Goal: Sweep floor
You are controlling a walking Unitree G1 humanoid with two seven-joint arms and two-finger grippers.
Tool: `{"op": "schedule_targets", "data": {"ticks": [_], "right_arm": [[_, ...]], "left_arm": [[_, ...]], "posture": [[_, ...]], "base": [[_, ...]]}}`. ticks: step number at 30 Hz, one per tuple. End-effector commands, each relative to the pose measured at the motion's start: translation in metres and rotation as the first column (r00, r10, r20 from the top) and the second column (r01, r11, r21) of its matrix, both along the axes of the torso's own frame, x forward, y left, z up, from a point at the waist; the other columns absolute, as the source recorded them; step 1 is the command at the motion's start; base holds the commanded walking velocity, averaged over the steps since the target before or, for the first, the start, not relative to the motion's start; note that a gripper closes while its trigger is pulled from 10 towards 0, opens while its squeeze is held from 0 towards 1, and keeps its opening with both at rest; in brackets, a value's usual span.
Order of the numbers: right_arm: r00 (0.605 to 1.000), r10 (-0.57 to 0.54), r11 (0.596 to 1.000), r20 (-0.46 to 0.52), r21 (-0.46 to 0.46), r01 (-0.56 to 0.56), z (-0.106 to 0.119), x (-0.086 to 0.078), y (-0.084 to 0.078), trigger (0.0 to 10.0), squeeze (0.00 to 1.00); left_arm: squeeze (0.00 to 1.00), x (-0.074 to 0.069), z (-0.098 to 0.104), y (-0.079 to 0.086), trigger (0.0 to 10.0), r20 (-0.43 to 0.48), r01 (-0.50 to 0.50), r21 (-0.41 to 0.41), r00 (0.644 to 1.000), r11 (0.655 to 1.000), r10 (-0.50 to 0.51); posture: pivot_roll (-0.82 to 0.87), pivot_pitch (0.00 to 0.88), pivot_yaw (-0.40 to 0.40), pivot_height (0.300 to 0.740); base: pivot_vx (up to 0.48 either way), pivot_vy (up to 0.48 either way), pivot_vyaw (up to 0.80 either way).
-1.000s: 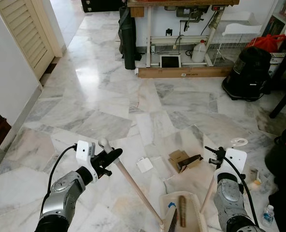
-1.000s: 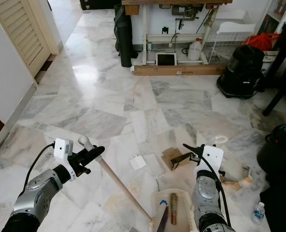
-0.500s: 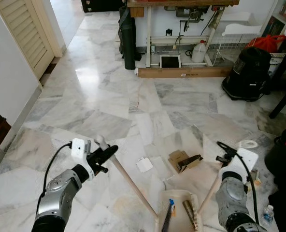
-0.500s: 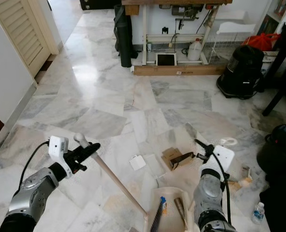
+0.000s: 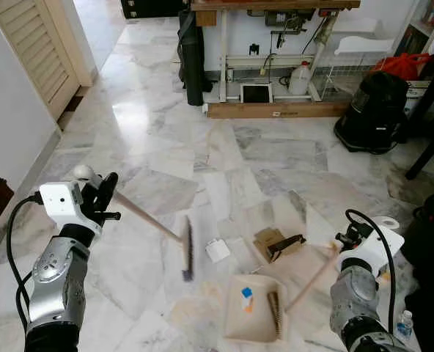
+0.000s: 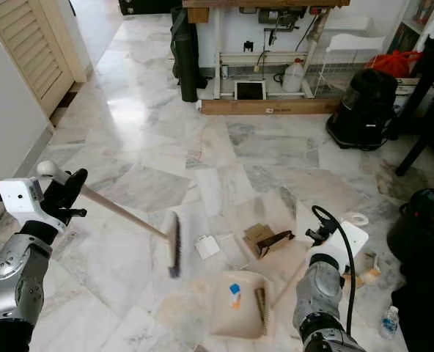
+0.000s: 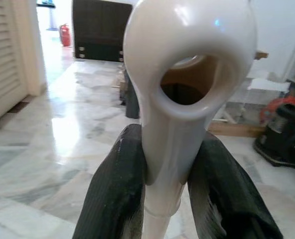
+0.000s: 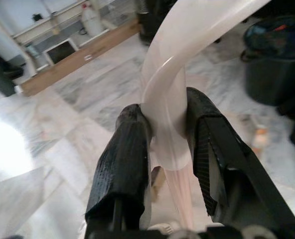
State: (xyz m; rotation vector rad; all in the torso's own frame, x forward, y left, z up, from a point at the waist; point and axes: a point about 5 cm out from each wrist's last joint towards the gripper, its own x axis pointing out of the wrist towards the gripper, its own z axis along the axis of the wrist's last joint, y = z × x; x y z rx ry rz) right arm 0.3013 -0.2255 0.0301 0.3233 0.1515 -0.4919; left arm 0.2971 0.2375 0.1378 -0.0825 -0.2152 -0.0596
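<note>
My left gripper [image 5: 103, 192] is shut on the white end of the broom handle [image 7: 185, 59], held up at the left. The wooden stick slopes down to the dark brush head [image 5: 187, 249], which is blurred just above the marble floor. My right gripper [image 8: 166, 107] is shut on the pale handle [image 5: 310, 279] of the beige dustpan [image 5: 235, 323], low at the right. A blue scrap [image 5: 246, 292] and a brown stick lie in the pan. A white paper square [image 5: 218, 250] and a piece of cardboard [image 5: 270, 238] lie on the floor beyond it.
A black vacuum cleaner [image 5: 374, 110] stands at the far right beside a wooden plank [image 5: 279, 110] under a workbench. A louvred door [image 5: 37, 44] and a wall line the left. A dark bin [image 5: 433, 227] and a small bottle [image 5: 405, 323] sit near my right arm.
My left arm swung the broom up and to the left, so the brush head left the dustpan. The right gripper shifted right and the dustpan turned with it.
</note>
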Motion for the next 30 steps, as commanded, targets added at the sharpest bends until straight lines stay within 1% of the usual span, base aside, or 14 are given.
{"op": "schedule_targets", "data": {"ticks": [1,2,3,6,7,12,16,19,20,24,27,30], "right_arm": [[0.999,0.037,0.997,0.014,0.07,-0.038,0.0,0.005,0.014,10.0,0.0],[0.999,0.045,0.996,0.019,0.073,-0.046,0.0,0.006,0.016,10.0,0.0],[0.998,0.053,0.995,0.042,0.088,-0.056,0.003,0.009,0.021,10.0,0.0],[0.996,0.063,0.992,0.061,0.106,-0.069,0.006,0.013,0.027,10.0,0.0],[0.995,0.072,0.99,0.073,0.113,-0.08,0.008,0.015,0.03,10.0,0.0],[0.991,0.102,0.986,0.089,0.12,-0.113,0.012,0.02,0.035,10.0,0.0],[0.987,0.116,0.985,0.111,0.117,-0.129,0.017,0.023,0.036,10.0,0.0],[0.986,0.116,0.984,0.121,0.119,-0.13,0.019,0.025,0.034,10.0,0.0],[0.984,0.119,0.984,0.134,0.12,-0.135,0.022,0.026,0.033,10.0,0.0],[0.979,0.13,0.981,0.158,0.123,-0.15,0.025,0.029,0.033,10.0,0.0],[0.974,0.143,0.978,0.175,0.128,-0.167,0.028,0.031,0.035,10.0,0.0],[0.971,0.154,0.976,0.182,0.122,-0.178,0.03,0.032,0.036,10.0,0.0]], "left_arm": [[0.0,-0.004,-0.007,-0.005,10.0,-0.009,-0.03,0.036,0.999,0.999,0.031],[0.0,-0.004,-0.01,-0.006,10.0,-0.015,-0.041,0.037,0.999,0.998,0.041],[0.0,-0.006,-0.017,-0.005,10.0,-0.037,-0.082,0.07,0.996,0.994,0.085],[0.0,-0.006,-0.022,-0.003,10.0,-0.051,-0.118,0.065,0.991,0.991,0.121],[0.0,-0.006,-0.022,-0.002,10.0,-0.042,-0.137,0.079,0.989,0.987,0.141],[0.0,-0.007,-0.021,-0.002,10.0,-0.018,-0.186,0.096,0.982,0.978,0.188],[0.0,-0.009,-0.024,-0.008,10.0,-0.009,-0.201,0.101,0.979,0.974,0.203],[0.0,-0.009,-0.026,-0.011,10.0,-0.004,-0.214,0.119,0.976,0.97,0.216],[0.0,-0.009,-0.028,-0.013,10.0,-0.002,-0.22,0.14,0.975,0.965,0.222],[0.0,-0.009,-0.032,-0.016,10.0,0.0,-0.231,0.17,0.972,0.958,0.234],[0.0,-0.01,-0.033,-0.019,10.0,0.004,-0.231,0.168,0.972,0.958,0.234],[0.0,-0.011,-0.034,-0.022,10.0,0.009,-0.225,0.149,0.974,0.963,0.227]], "posture": [[0.05,0.0,0.026,0.74],[0.05,0.0,0.025,0.74],[0.05,0.0,0.024,0.74],[0.06,0.0,0.025,0.74],[0.07,0.0,0.023,0.74],[0.08,0.0,0.004,0.74],[0.07,0.0,-0.004,0.74],[0.06,0.0,-0.013,0.74],[0.06,0.0,-0.016,0.74],[0.05,0.0,-0.019,0.74],[0.05,0.0,-0.027,0.74],[0.05,0.0,-0.034,0.74]], "base": [[0.0,0.0,0.0],[0.0,0.0,0.0],[0.0,0.0,0.0],[0.0,0.0,0.0],[0.0,0.0,0.0],[0.0,0.0,0.0],[0.0,0.0,0.0],[0.0,0.0,0.0],[0.0,0.0,0.0],[0.0,0.0,0.0],[0.0,0.0,0.0],[0.0,0.0,0.0]]}}
